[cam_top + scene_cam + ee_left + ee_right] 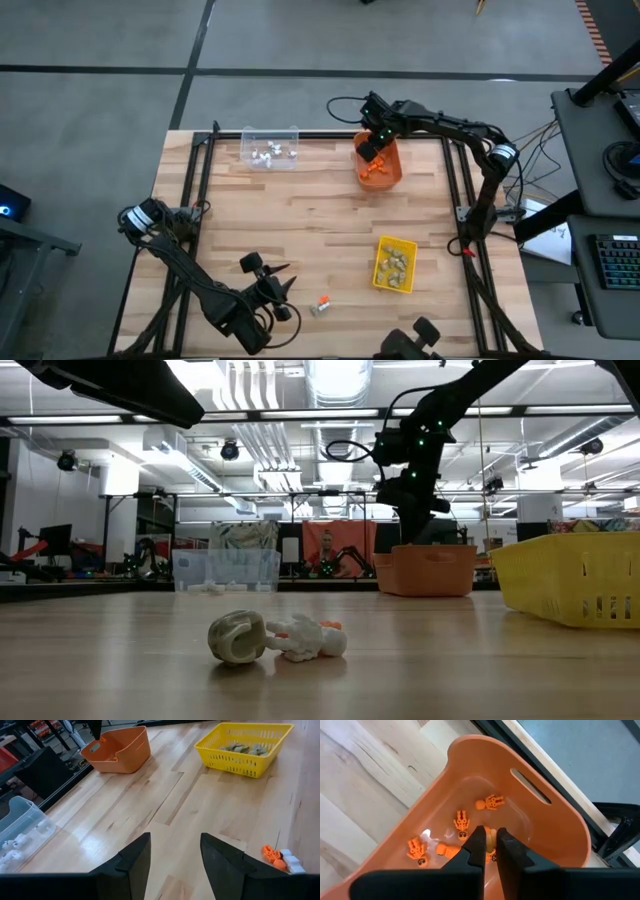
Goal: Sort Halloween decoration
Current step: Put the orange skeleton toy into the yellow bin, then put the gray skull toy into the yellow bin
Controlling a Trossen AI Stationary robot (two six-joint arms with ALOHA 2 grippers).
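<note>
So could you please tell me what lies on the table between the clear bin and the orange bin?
Nothing: in the high view the wood between the clear bin and the orange bin is bare.

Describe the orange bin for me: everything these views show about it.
The orange bin is a smooth, glossy, seemingly plastic tub with rounded corners, sloped walls and a slot handle cut under its rim. It stands upright on the wooden table near the far edge, right of the clear bin and beyond the yellow basket. Several small orange skeleton trinkets lie on its floor. The right gripper hangs over its opening, fingers nearly closed.
</note>
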